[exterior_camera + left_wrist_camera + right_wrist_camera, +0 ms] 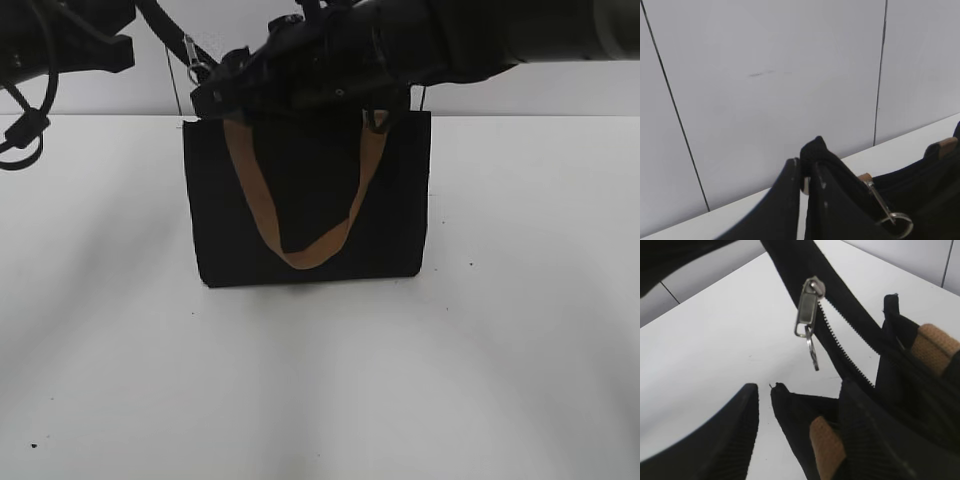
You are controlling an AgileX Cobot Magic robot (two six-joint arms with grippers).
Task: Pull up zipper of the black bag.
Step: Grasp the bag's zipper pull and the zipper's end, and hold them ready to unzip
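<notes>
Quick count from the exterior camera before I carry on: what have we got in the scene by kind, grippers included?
Black bag: 1
Tan handle loop showing on the bag's front: 1
Silver zipper pull tab: 1
Grippers: 2, the left gripper and the right gripper
Total: 5

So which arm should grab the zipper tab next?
Right. The right gripper is open beside the silver pull tab; the left gripper is busy pinching the zipper's end.
</notes>
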